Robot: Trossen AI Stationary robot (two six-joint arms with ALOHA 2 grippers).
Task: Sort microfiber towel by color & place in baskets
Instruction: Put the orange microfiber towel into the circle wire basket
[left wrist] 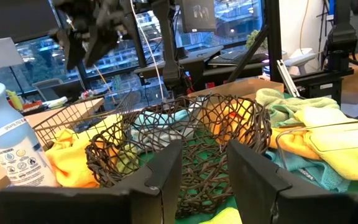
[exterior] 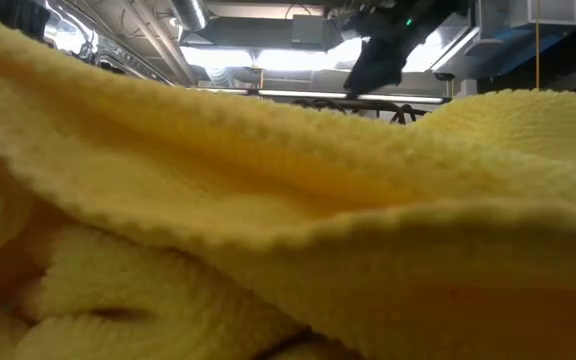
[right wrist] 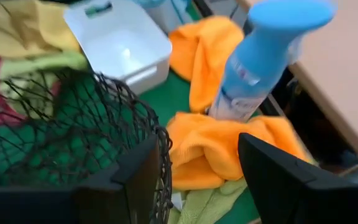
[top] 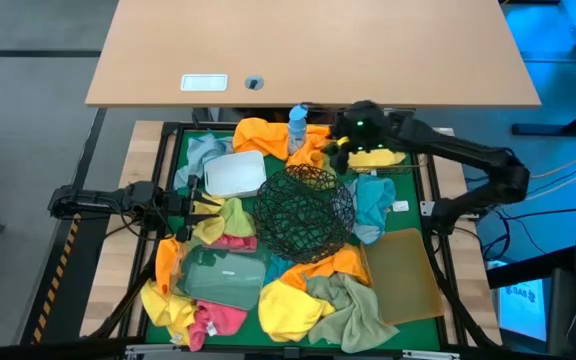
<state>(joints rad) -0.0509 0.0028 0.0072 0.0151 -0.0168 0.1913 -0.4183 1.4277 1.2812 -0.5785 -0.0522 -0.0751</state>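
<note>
Green work mat covered with loose microfiber towels and five containers; positions below given relative to the round black wire-mesh bowl at mat centre.

Tan rectangular bin: to the right of the bowl and nearer the front edge, flat on the mat. Clear plastic tray: to the front left of the bowl, lying over yellow and pink towels. White rectangular tub: just beside the bowl on its rear left, empty as seen in the right wrist view. Square wire basket: behind the bowl and to its right; outline unclear from above, possibly partly under the right arm.

Towels: orange towel behind the bowl, by the bottle base; teal towel touching the bowl's right side; large yellow towel and pale green towel in front of the bowl; pink towel at front left.

Right gripper: raised above the orange towel behind the bowl, fingers spread, nothing between them. Left gripper: raised, left of the bowl, fingers parted with a clear gap, nothing held.

Low view blocked by yellow cloth.
</note>
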